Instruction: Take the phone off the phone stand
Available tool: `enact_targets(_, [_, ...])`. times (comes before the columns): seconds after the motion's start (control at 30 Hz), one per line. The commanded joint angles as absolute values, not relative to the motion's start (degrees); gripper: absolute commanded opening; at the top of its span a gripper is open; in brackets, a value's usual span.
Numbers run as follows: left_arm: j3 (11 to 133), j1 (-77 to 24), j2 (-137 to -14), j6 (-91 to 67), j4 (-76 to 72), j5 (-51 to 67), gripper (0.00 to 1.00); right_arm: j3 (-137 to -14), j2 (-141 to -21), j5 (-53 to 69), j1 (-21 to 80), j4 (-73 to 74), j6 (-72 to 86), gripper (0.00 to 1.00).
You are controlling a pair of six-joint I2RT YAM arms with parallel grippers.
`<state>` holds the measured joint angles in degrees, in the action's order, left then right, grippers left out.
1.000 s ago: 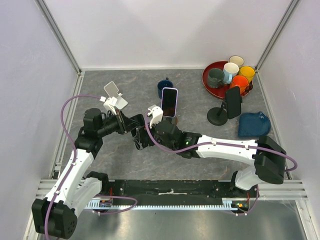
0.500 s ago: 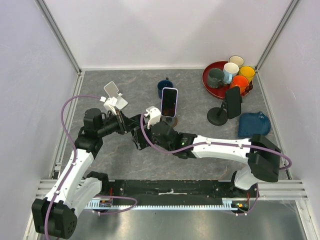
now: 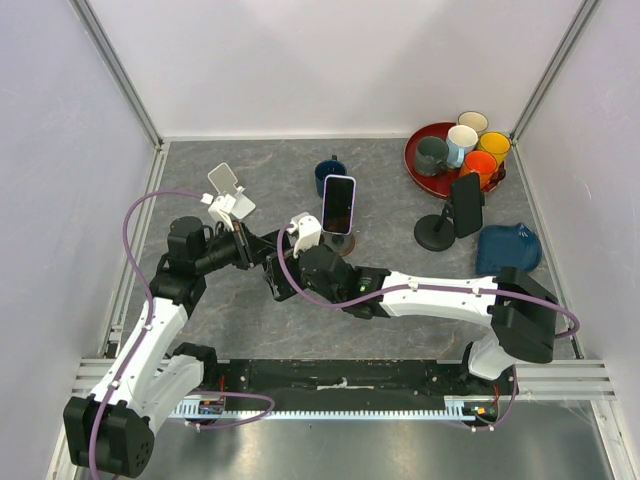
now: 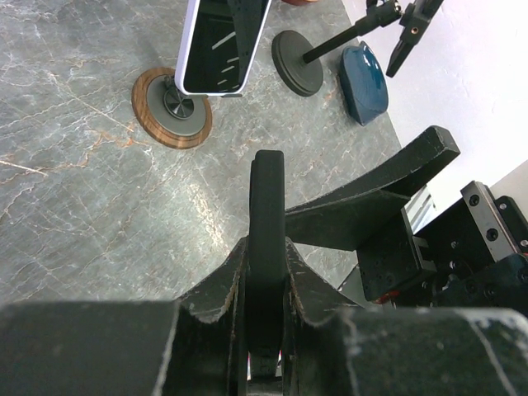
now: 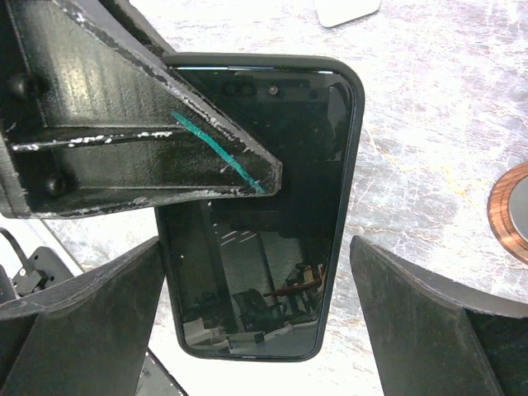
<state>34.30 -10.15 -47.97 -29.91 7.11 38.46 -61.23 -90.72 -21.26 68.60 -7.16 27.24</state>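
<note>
Phone (image 5: 318,165), black and glossy, is clamped edge-on between the fingers of the left gripper (image 4: 266,280). The right gripper (image 5: 256,272) has its jaws apart, one on either side of it. It is held above the worktop left of the middle, apart from the white phone stand (image 3: 228,192) nearer the far left corner.

Lab robot cell: white panel walls (image 3: 350,60), aluminium framing (image 3: 118,70).
</note>
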Motion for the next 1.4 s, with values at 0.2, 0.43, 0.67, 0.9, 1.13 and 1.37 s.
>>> enact_targets(0.2, [34.63, -10.81, -47.81, -29.27, 2.90, 42.36, 0.03, -65.39, -92.63, -24.52, 69.61, -7.38, 26.54, 0.98])
enact_targets(0.43, [34.63, -10.90, -48.52, -29.36, 2.81, 43.15, 0.04, -66.27, -93.34, -25.75, 70.05, -6.94, 25.49, 0.88])
enact_targets(0.67, [34.63, -10.81, -48.60, -29.36, 2.64, 42.98, 0.26, -65.57, -91.94, -25.23, 70.14, -4.05, 25.22, 0.65])
enact_targets(0.9, [35.15, -10.81, -48.34, -28.48, 4.22, 41.93, 0.73, -62.58, -89.21, -22.07, 70.14, -0.88, 26.45, 0.38])
enact_targets(1.13, [37.62, -10.81, -47.20, -24.44, 9.66, 38.15, 0.83, -58.19, -83.25, -21.09, 70.14, 9.64, 29.00, 0.36])
enact_targets(1.37, [38.67, -10.81, -46.32, -23.03, 13.44, 33.23, 0.84, -50.12, -78.23, -20.22, 67.16, 20.03, 34.61, 0.36])
